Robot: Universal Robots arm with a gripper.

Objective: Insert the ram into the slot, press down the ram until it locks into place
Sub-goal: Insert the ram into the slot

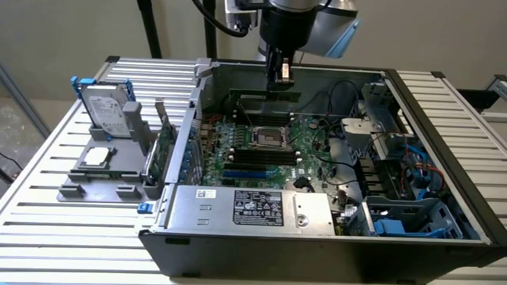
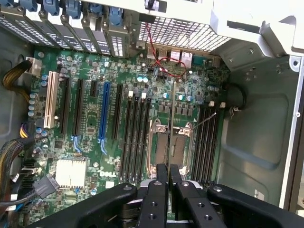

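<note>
Exterior view: shows the gripper (image 1: 279, 85) hanging straight down into the far part of the open computer case (image 1: 443, 154). Closes on the ram (image 1: 249, 94), held level at the fingertips as a green stick reaching out to both sides of the fingers, further toward the exterior view's left. Puts the CPU socket (image 1: 269, 138) below the gripper and nearer the camera, with a bank of black memory slots (image 1: 257, 157) nearer again. Gives no way to tell how high the ram sits over the board, or whether it touches it. Takes in, well apart from the gripper toward the exterior view's left, a grey fixture (image 1: 79, 178) carrying a hard drive (image 1: 107, 110) on the slatted table (image 1: 47, 237).

Wrist view: looks down past the gripper (image 2: 168, 167), its two fingers (image 2: 162, 175) drawn almost together. Reduces the ram (image 2: 171, 128) to a thin dark line running out from between the fingertips, seen on edge. Lays that line over the CPU socket (image 2: 159, 142), with black memory slots (image 2: 135, 137) in a bank on either side of it. Adds a long blue socket (image 2: 103, 114) beyond one bank, well clear of the fingers.
</note>
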